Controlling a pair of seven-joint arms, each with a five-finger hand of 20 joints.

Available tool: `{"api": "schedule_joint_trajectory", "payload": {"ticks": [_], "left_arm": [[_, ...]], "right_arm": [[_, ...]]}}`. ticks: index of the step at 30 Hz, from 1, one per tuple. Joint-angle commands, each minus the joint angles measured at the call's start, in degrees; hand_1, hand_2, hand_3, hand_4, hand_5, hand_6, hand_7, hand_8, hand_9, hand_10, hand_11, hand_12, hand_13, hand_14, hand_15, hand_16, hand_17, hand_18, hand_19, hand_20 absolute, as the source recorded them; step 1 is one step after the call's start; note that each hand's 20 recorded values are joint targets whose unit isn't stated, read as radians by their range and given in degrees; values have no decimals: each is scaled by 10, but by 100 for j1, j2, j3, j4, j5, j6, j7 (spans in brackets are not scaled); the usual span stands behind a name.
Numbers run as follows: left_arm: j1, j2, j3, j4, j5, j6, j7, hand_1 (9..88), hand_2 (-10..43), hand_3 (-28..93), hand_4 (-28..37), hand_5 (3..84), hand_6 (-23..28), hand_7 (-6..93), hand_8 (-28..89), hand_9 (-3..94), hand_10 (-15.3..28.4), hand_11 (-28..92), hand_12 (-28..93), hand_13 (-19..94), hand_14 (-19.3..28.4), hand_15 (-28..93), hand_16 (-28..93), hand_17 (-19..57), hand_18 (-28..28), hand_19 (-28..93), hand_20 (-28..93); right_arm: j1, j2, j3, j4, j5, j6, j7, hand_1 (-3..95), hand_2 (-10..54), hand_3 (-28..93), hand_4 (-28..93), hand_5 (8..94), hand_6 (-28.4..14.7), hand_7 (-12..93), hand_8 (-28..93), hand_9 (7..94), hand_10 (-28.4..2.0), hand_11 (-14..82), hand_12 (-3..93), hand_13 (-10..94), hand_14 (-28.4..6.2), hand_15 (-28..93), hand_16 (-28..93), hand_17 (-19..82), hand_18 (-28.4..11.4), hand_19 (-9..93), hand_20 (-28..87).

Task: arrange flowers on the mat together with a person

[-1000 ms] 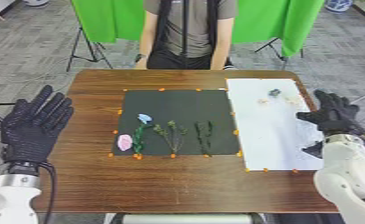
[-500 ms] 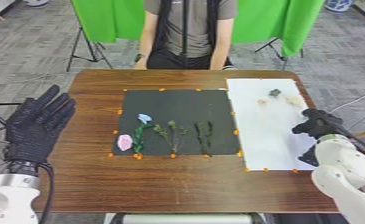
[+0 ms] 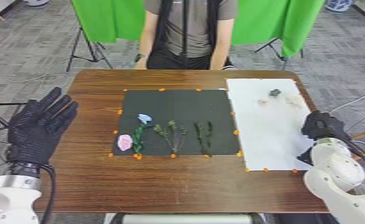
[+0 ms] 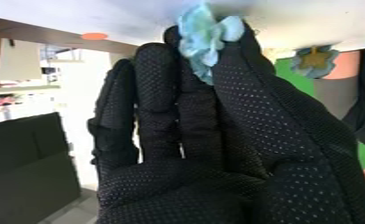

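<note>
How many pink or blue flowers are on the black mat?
2: a pink flower by the near left corner of the black mat, and a light blue flower farther back. The turquoise flower in the right hand doesn't count.

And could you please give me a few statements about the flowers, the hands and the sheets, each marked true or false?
1. The pink flower lies on the black mat. True.
2. The left hand is pinching a stem. False: the left hand is open, left of the mat.
3. The right hand has a light blue flower at its fingertips. True.
4. The white sheet lies left of the black mat. False: the white sheet lies to its right.
</note>
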Motion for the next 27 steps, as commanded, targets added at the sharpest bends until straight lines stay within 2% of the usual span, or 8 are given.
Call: {"api": "schedule_joint_trajectory", "payload": {"ticks": [1,8,11,16,18,19,22,27], "left_arm": [[114,-18,46,-10,-165,84,15,249,148,725,-283,401,77,84,-78,335,140,145,76,246,139,221,-64,-49,109,286,84],[157,10,41,-12,-283,137,113,248,147,726,-283,403,77,85,-79,338,140,147,76,247,139,223,-64,-49,111,288,85],[190,10,104,-17,-433,161,167,244,142,732,-283,404,77,85,-79,338,140,147,76,248,138,221,-65,-49,111,287,85],[169,45,158,-5,-514,208,178,238,136,733,-283,404,76,84,-79,338,140,146,76,250,136,218,-63,-48,111,284,84],[98,90,282,-30,-682,364,216,236,135,737,-283,406,77,85,-78,339,140,146,77,251,136,219,-62,-48,112,285,85],[73,90,301,5,-735,245,179,235,135,740,-283,407,77,86,-78,340,140,147,77,251,137,221,-61,-48,112,285,86],[36,102,359,15,-667,267,128,236,136,742,-283,409,78,86,-78,341,141,149,78,252,139,223,-60,-49,112,286,87],[-24,144,454,52,-794,238,86,235,136,742,-283,410,78,86,-78,342,142,150,79,253,139,225,-60,-49,112,285,88]], "right_arm": [[-244,55,-69,-431,-380,839,-141,597,-15,665,-282,589,18,469,-13,686,-76,244,483,469,-86,580,471,210,-172,734,432],[470,137,-731,-1071,12,771,-1206,588,-12,662,-283,581,19,480,-9,677,-75,256,488,464,-85,582,473,208,-167,725,426],[1196,127,-1410,-1138,302,573,-1676,580,-13,663,-283,577,20,487,-12,675,-73,258,486,464,-85,581,470,207,-167,722,424],[2705,-85,-2886,-854,577,403,-2231,569,-5,653,-283,567,20,489,-17,669,-72,256,481,459,-90,591,454,204,-170,721,422],[3137,-203,-3331,-779,697,298,-2487,559,-4,659,-283,564,19,490,-21,667,-73,257,481,459,-93,597,447,204,-171,723,422],[3360,-256,-3588,-738,667,303,-2568,554,-4,660,-283,562,18,490,-23,666,-73,258,480,458,-95,601,444,204,-172,723,422],[3796,-577,-4104,-519,538,212,-2743,547,-2,660,-283,556,17,491,-24,663,-72,260,478,455,-98,608,435,203,-173,723,421],[4148,-1268,-4524,225,553,29,-2834,540,-1,662,-283,552,17,492,-26,660,-70,258,475,455,-95,609,426,201,-174,721,420]]}}
